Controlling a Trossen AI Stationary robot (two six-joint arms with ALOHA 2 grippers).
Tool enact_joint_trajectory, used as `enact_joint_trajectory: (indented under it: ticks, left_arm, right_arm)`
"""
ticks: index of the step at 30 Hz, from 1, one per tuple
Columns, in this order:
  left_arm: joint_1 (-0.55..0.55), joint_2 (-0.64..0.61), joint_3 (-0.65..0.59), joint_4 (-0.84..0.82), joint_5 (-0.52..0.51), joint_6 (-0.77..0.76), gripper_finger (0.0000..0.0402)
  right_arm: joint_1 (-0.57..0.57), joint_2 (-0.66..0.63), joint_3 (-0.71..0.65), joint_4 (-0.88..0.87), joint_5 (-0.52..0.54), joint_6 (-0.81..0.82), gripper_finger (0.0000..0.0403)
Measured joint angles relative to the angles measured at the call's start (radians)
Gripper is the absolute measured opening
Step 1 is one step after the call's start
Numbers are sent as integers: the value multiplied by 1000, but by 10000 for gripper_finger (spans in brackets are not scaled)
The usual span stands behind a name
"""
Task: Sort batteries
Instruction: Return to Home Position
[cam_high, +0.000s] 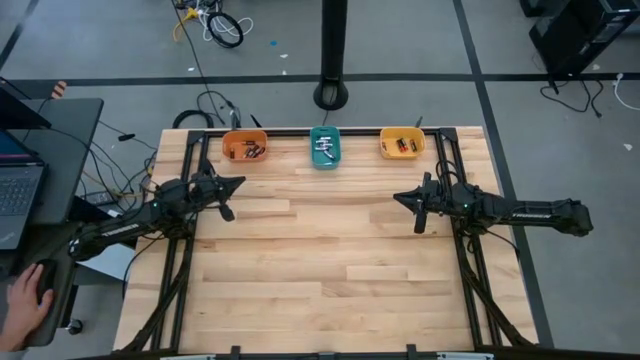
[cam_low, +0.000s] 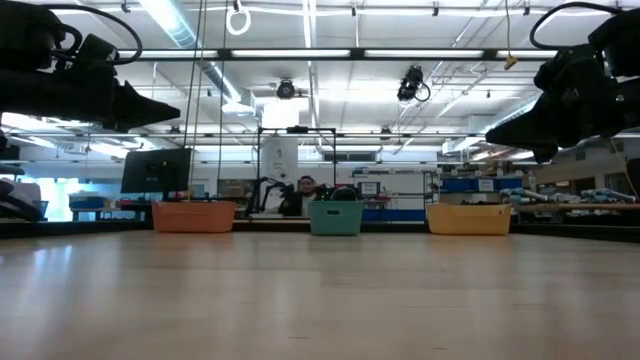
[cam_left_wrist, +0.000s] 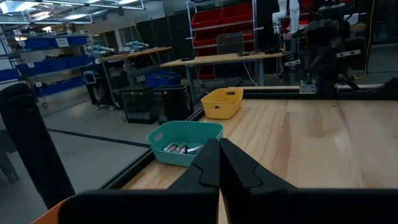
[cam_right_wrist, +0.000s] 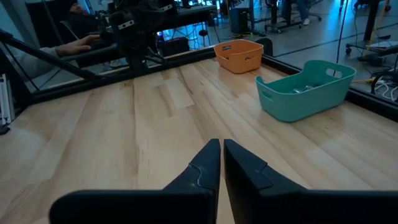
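Batteries (cam_high: 325, 148) lie in the orange bin (cam_high: 226, 148), teal bin (cam_high: 313, 152) and yellow bin (cam_high: 384, 146) at the worktop's (cam_high: 330, 260) far edge. The low view shows only the bin walls. The teal bin's cells look silver, probably. The left tool (cam_high: 238, 184) and right tool (cam_high: 400, 197) hover well apart, both pinched narrow and holding nothing.

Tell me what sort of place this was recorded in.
Probably a robotics lab or workshop: a wooden worktable carrying a left arm and right arm, racks of red storage bins beyond it, and ceiling strip lights.
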Motion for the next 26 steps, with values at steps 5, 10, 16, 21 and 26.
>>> enact_joint_trajectory:
  ticks: [5,10,16,21,26]
  left_arm:
    - [0,0,0,0,0,0,6]
    - [0,0,0,0,0,0,6]
    - [0,0,0,0,0,0,6]
    - [0,0,0,0,0,0,6]
    - [0,0,0,0,0,0,6]
  right_arm:
    - [0,0,0,0,0,0,27]
    - [0,0,0,0,0,0,29]
    - [0,0,0,0,0,0,34]
    - [0,0,0,0,0,0,32]
    - [0,0,0,0,0,0,28]
